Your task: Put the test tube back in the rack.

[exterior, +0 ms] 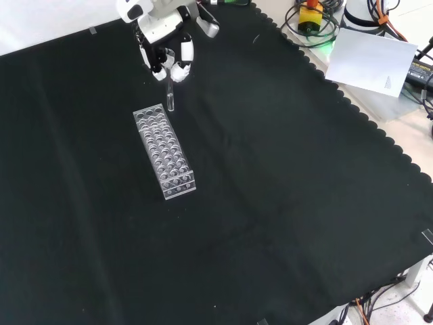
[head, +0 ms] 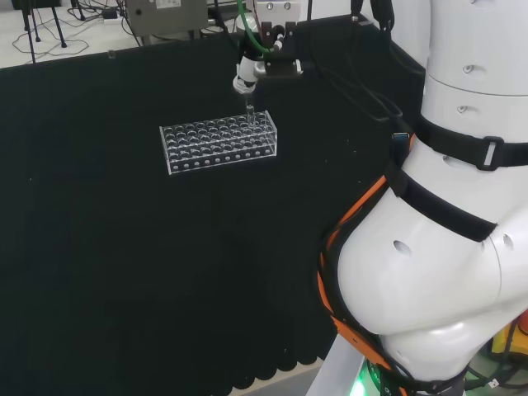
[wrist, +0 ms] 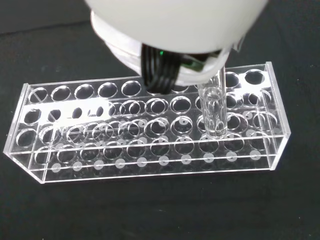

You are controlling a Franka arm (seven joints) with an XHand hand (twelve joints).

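A clear test tube [exterior: 170, 97] hangs upright from my hand [exterior: 166, 47], whose fingers pinch its upper end. In the head view the hand [head: 247, 73] is just above the right end of the clear plastic rack [head: 218, 142], with the test tube [head: 249, 112] pointing down at it. The wrist view shows the test tube [wrist: 214, 111] with its rounded tip just over the holes near one end of the rack [wrist: 150, 130]. In the front view the rack [exterior: 164, 150] lies below the hand, its far end under the tube. All rack holes I can see are empty.
Black cloth covers the bench [exterior: 270, 189]. Beyond its scalloped edge in the front view lie a white sheet [exterior: 375, 61] and cables [exterior: 314, 20]. The arm's white links [head: 445, 247] stand large at the head view's right.
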